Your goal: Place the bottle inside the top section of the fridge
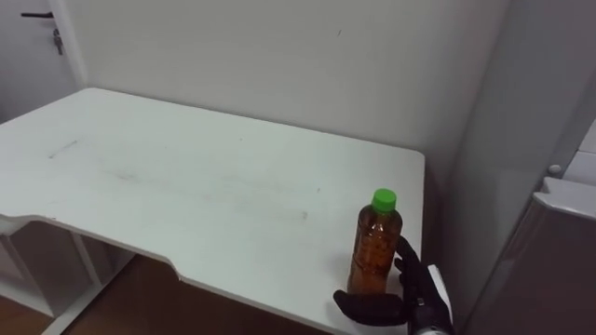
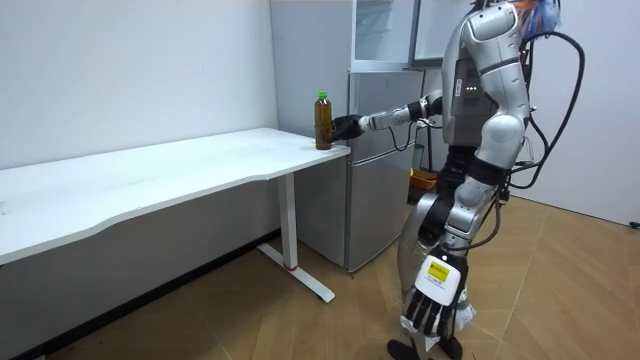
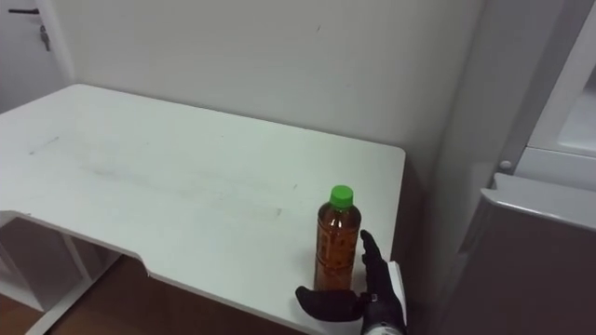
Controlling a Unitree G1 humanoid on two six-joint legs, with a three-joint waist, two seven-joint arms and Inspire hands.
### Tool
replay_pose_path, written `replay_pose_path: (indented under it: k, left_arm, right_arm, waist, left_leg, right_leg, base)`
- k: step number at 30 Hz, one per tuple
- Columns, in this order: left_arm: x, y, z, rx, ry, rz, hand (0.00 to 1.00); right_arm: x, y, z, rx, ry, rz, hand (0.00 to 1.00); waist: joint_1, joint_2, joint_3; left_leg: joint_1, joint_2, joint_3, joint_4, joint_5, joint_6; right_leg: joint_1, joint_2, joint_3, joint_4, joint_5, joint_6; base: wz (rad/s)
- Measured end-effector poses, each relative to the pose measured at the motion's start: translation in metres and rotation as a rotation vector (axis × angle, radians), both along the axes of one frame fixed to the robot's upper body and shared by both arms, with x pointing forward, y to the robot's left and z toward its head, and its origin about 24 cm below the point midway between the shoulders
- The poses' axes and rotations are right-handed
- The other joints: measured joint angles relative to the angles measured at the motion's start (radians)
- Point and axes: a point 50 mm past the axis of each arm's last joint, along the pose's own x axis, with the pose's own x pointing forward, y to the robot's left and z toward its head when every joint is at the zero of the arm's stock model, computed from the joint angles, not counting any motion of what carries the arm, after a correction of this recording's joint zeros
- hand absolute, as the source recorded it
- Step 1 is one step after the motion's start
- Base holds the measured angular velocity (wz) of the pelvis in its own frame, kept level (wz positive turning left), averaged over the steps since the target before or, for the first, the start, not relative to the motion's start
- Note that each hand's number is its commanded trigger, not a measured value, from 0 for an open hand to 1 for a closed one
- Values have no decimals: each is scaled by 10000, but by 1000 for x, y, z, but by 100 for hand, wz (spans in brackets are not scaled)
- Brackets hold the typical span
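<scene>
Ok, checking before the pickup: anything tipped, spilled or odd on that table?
Nothing stands out: the green-capped bottle stands upright near the table's corner, nothing spilled, right hand open beside its base, left hand hanging idle.

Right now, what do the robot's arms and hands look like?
Both hands are black with slim fingers. The right hand has a white tag at its back; the left hand has a white back with a yellow label. The arms are silver-grey shells with black joints, and a thin dark cable loops under the right forearm.
</scene>
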Motion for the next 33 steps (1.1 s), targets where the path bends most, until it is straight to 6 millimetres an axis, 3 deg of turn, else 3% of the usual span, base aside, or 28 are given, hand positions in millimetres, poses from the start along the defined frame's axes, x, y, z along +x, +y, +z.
replay_pose_path:
  k: [8, 12, 16, 23, 28, 33]
  left_arm:
    - [3, -1, 0, -22, -92, -55, 0]
    - [4, -1, 0, -34, -102, -45, 0]
    - [3, -1, 0, -197, -27, -53, 0]
    - [3, -1, 0, -216, -25, -58, 0]
    - [3, -1, 0, -222, -18, -54, 0]
    - [5, -1, 0, -221, -69, -63, 0]
  right_arm:
    - [4, 4, 6, 53, -216, -143, 0]
    - [9, 5, 12, 173, -360, -88, 0]
    - [11, 5, 13, 486, -307, -171, 0]
    - [14, 3, 13, 449, -208, -281, 0]
    - [15, -1, 12, 386, -155, -713, 0]
    - [19, -5, 14, 432, -96, -1285, 0]
  waist:
    - [127, 12, 52]
    - [213, 1, 152]
    - [201, 54, 185]
    - [198, 64, 171]
    - [204, 98, 63]
    - [192, 110, 50]
  left_leg:
    - [-101, -12, -28, 2, 1, 0]
    - [-151, -14, -65, 18, 0, 1]
    - [-167, -10, -110, 34, -2, -1]
    - [-264, -14, -133, 182, -6, 5]
    - [-333, -78, -291, 179, 71, 22]
    - [-346, -124, -402, 178, 120, 41]
  right_leg:
    - [-78, 0, -38, -19, -3, 2]
    - [-104, 0, -73, 1, -2, 4]
    - [-151, -18, -96, 134, -2, 5]
    - [-176, -22, -108, 158, -1, 4]
    - [-215, -52, -199, 171, 4, -2]
    - [-209, -93, -344, 192, 5, 0]
  base:
    - [0]
    - [4]
    - [2]
    - [0]
    - [8]
    - [7]
